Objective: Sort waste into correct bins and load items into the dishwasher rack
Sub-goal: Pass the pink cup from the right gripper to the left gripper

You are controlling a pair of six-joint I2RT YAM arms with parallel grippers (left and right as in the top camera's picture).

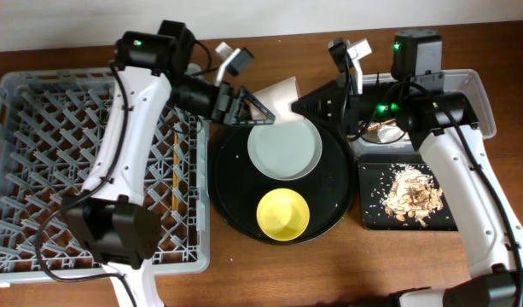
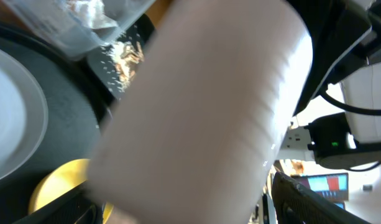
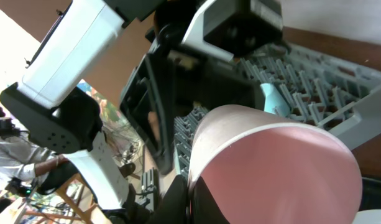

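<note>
The pink cup hangs on its side above the round black tray's far edge, between my two grippers. My right gripper is shut on its rim, and the cup's pink inside fills the right wrist view. My left gripper is open with the cup's base end between its fingers; the cup's outer wall fills the left wrist view. The grey-green plate and yellow bowl sit on the round tray. Food scraps lie in the black rectangular tray. The dishwasher rack is at left, with chopsticks lying in it.
The large round black tray sits mid-table. The clear tub stands at the back right behind the black rectangular tray, with crumpled waste in it. A pale blue thing stands among the rack pegs in the right wrist view.
</note>
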